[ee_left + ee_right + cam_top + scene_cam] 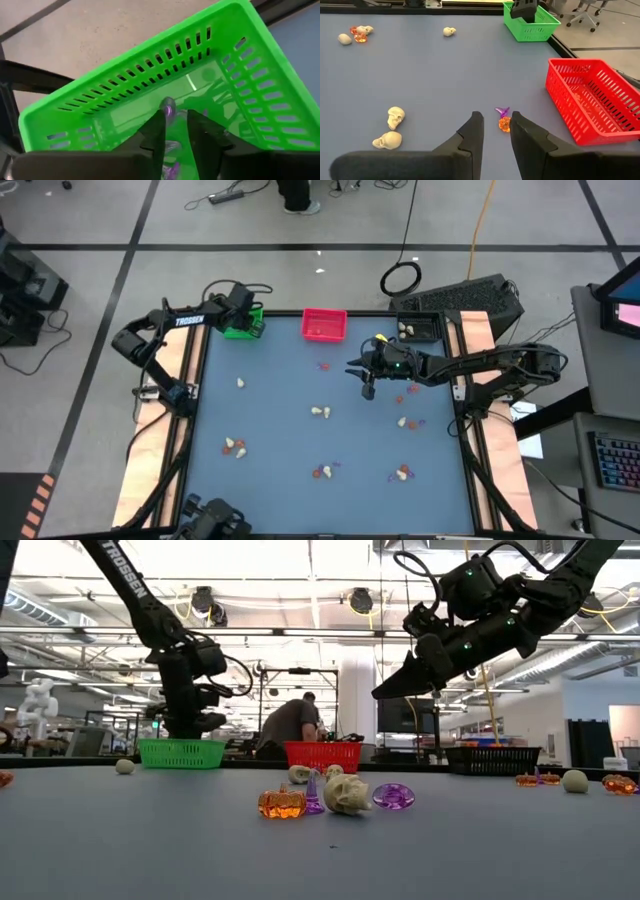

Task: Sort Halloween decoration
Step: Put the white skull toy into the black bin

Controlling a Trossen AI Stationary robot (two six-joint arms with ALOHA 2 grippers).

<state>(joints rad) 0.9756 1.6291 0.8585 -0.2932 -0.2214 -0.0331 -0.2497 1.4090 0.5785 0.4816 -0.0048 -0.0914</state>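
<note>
Small cream, orange and purple Halloween trinkets lie scattered on the blue table, among them a skull and an orange pumpkin. My left gripper hangs open over the green basket at the far left. A purple trinket shows just past its fingertips inside the basket, with more purple pieces below. My right gripper is open above the table's middle right. An orange trinket and a purple one lie on the table just ahead of its fingers.
A red basket stands at the far edge in the middle, with a black tray to its right. A person is bent over behind the table. Trinket clusters lie at the near left, the near middle and the near right.
</note>
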